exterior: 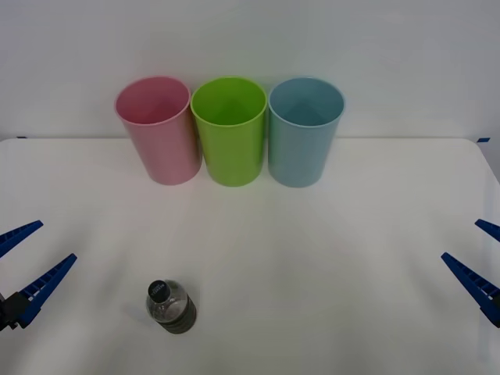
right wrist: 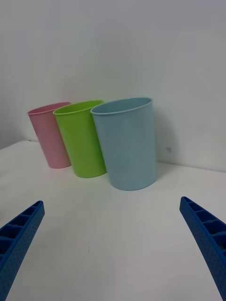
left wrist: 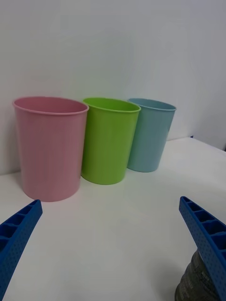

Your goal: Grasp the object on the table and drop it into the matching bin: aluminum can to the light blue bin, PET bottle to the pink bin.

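Note:
The PET bottle [exterior: 170, 306], small, clear and grey-tinted with a black cap, stands on the white table [exterior: 312, 258] near its front left. My left gripper [exterior: 57, 241] hovers open at the left edge, a little left of and behind the bottle and apart from it. In the left wrist view the bottle [left wrist: 190, 282] peeks out beside one finger of the open left gripper [left wrist: 110, 202]. My right gripper [exterior: 461, 239] is open at the far right edge, holding nothing. The pink bin [exterior: 160, 133] and the light blue bin [exterior: 303, 133] stand at the back.
A lime-green cup [exterior: 229, 133] stands between the two bins, the three touching in a row against the white back wall. The right wrist view has the light blue bin [right wrist: 127, 146] nearest, and the left wrist view has the pink bin [left wrist: 49, 150] nearest.

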`<state>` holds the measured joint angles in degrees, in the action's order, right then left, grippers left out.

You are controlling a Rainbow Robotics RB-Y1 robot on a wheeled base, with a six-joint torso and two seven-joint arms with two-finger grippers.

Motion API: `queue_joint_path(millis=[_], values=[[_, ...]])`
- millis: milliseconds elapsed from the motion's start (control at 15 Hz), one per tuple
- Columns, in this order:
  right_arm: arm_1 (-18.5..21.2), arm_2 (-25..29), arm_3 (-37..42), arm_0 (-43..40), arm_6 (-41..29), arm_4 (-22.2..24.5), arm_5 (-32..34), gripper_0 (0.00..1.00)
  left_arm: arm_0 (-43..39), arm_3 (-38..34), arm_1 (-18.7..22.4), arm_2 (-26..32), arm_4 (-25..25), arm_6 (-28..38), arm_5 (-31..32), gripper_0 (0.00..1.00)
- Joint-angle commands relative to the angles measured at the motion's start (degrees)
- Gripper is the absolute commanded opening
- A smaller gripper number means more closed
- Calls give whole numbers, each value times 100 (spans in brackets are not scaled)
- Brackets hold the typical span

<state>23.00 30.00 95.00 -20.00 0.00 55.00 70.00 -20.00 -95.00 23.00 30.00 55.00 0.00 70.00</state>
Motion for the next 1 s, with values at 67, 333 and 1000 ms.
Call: queue_joint_path(millis=[67,333,1000], values=[[0,0,0,0,0,0,0,100,0,0,0,0,0,0,0,100],[0,0,0,0,0,0,0,100,-65,140,-129,-214,-68,0,14,100],[0,0,0,0,0,0,0,100,-30,790,1005,-451,-191,-202,629,100]])
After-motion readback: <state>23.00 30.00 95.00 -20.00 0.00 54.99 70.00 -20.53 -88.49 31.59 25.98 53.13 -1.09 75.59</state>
